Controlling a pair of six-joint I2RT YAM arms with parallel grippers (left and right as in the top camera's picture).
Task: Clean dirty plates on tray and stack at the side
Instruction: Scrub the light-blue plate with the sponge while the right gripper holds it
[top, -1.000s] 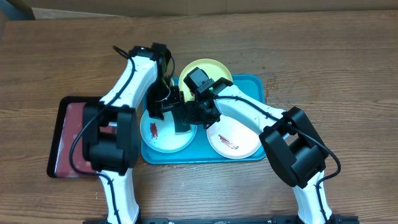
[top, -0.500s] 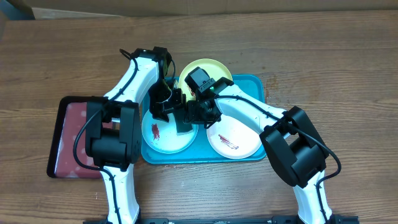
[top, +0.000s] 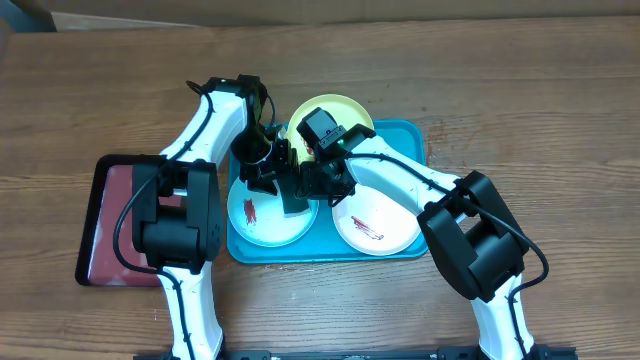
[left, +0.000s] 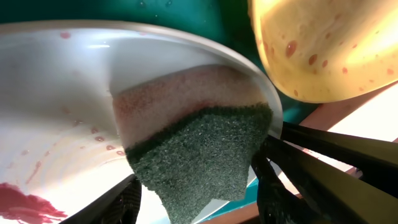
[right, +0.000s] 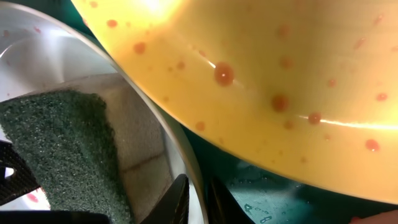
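Left gripper (left: 199, 194) open around sponge (left: 196, 146); right (right: 198, 200) pinches plate (right: 184, 155)

The tray (top: 402, 146), bright blue with rounded corners and a raised rim, lies flat near the middle of the worktop, its long sides parallel to the front edge. The light blue plate (top: 262, 218) sits in its front-left part, a reddish-brown smear on its left side; its right rim runs between the fingers of the right end effector (right: 197, 200). The white plate (top: 388, 230) sits front-right, a reddish streak across its middle. The yellow-green plate (top: 330, 107), dotted with reddish drops, overhangs the tray's far rim toward the worktop's back edge.
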